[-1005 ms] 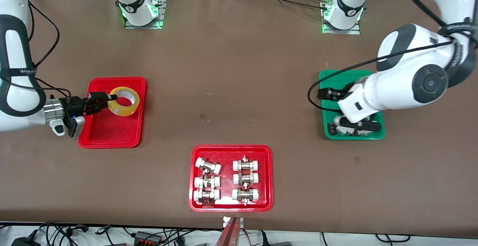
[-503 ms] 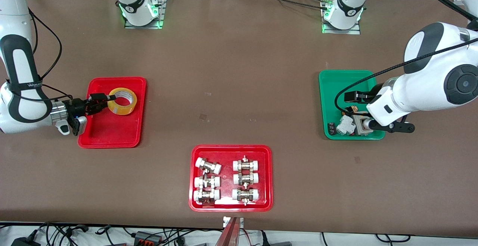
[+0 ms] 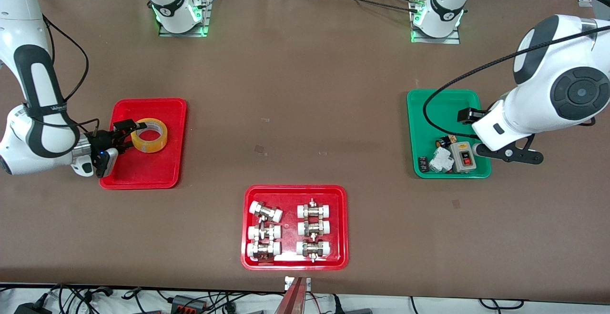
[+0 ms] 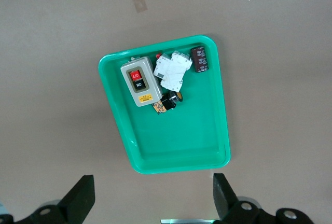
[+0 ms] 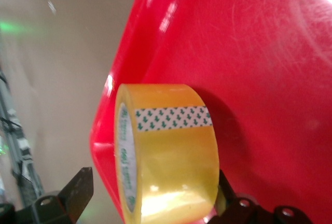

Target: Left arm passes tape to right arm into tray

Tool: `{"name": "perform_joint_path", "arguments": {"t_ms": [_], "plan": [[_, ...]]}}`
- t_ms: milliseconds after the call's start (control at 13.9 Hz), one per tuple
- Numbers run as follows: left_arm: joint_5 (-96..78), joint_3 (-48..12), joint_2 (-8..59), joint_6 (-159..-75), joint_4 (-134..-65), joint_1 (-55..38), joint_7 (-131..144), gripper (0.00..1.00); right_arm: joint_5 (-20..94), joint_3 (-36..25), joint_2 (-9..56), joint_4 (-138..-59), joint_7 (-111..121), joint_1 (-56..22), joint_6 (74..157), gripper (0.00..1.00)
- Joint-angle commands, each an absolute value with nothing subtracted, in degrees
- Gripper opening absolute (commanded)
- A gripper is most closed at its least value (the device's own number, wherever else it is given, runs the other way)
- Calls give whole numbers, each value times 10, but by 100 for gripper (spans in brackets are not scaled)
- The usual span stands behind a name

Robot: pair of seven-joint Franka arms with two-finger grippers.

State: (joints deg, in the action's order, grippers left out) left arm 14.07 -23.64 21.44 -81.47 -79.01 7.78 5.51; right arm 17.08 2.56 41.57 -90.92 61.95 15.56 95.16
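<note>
Since a second ago, the right gripper (image 3: 125,133) has lowered the tape (image 3: 149,135) into the plain red tray (image 3: 143,173), and the left gripper (image 3: 510,153) has drawn back to the green tray's (image 3: 441,99) edge, spread and empty. Right fingers appear open about the roll's wall, one inside the core. Risk: on drawing away, the roll could catch on that finger and drag or tip.

Bare table (image 3: 305,104) lies open between the plain red tray (image 3: 164,171) and green tray (image 3: 419,114) — the fittings tray (image 3: 295,191) sits nearer the camera.
</note>
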Motion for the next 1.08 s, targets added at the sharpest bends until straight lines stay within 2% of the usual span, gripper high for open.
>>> {"name": "perform_joint_path", "arguments": {"t_ms": [0, 215, 359, 431, 574, 646, 790, 1005], "plan": [[138, -237, 204, -821, -795, 83, 41, 100, 93, 28, 380, -908, 630, 121, 981, 100], [116, -234, 187, -839, -814, 105, 47, 100, 32, 25, 325, -908, 619, 77, 997, 100], [110, -232, 152, -871, -867, 120, 47, 100, 6, 25, 289, -910, 565, 60, 999, 100], [98, -208, 121, -902, -911, 109, 47, 100, -1, 25, 267, -915, 529, 49, 997, 100], [82, -109, 86, -947, -966, 42, 40, 100, -1, 26, 218, -929, 428, 38, 979, 100], [82, -77, 85, -947, -963, 18, 42, 100, -1, 26, 199, -930, 373, 29, 958, 100], [84, -67, 63, -952, -958, 12, 48, 100, -1, 29, 151, -931, 263, 19, 931, 100], [82, -64, 67, -954, -918, 24, 93, 100, -1, 29, 78, -930, 96, -13, 886, 100]]}}
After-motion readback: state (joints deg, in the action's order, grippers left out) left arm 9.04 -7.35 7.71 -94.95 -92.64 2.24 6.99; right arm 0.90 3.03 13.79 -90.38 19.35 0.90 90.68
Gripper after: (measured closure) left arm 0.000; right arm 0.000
